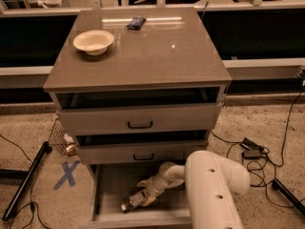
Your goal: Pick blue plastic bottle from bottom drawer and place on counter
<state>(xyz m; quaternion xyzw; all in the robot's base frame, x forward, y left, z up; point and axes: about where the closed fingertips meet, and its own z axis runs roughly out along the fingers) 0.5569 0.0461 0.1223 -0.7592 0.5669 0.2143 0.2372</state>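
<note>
The blue plastic bottle (133,200) lies on its side in the open bottom drawer (112,187), white cap pointing left. My gripper (142,194) reaches down into that drawer from the white arm (209,185) and sits over the bottle's right end, its yellowish fingers on either side of it. The counter (152,51) is the glossy grey-brown top of the cabinet, above the two upper drawers.
A cream bowl (93,41) stands at the counter's left rear, a small dark flat object (136,23) at its back edge. The top drawer (140,118) and middle drawer (140,151) are pulled out slightly. A blue X (66,174) and cables (252,151) lie on the floor.
</note>
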